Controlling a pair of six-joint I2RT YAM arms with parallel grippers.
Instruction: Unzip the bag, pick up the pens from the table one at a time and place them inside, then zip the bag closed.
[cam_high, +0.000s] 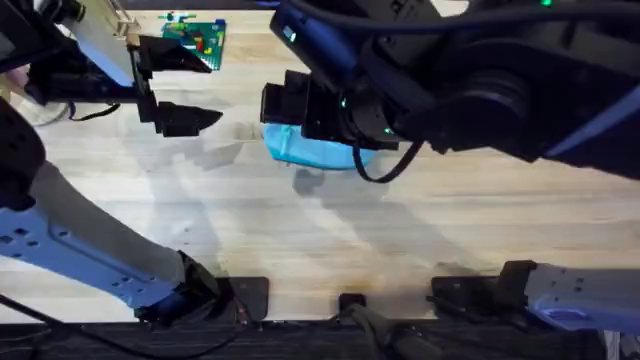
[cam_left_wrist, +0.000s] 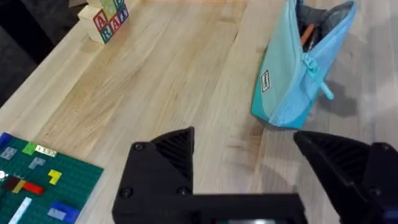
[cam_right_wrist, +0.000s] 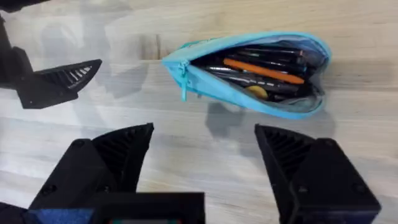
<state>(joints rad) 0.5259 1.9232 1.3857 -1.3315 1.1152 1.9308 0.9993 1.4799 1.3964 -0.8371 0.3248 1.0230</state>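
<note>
Both arms have pale grey-white links near the bases and black housings further up. The right arm (cam_high: 480, 90) carries a looping black cable and small green lights. The right gripper (cam_right_wrist: 205, 162) and left gripper (cam_left_wrist: 249, 168) have black, wedge-shaped fingers (cam_right_wrist: 118, 155) with ribbed inner faces.

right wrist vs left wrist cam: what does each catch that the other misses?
Right wrist only: a fuller view into the open mouth of the light blue fabric pencil pouch from above, with a slim orange pen and dark pens inside, plus one black finger of the left gripper farther off.

Left wrist only: wooden alphabet blocks and a green brick baseplate with coloured bricks, and the pouch's side with its small label.

Both: the pouch unzipped on the light wood-grain table, zipper pull hanging, and each camera's own open black fingers.
</note>
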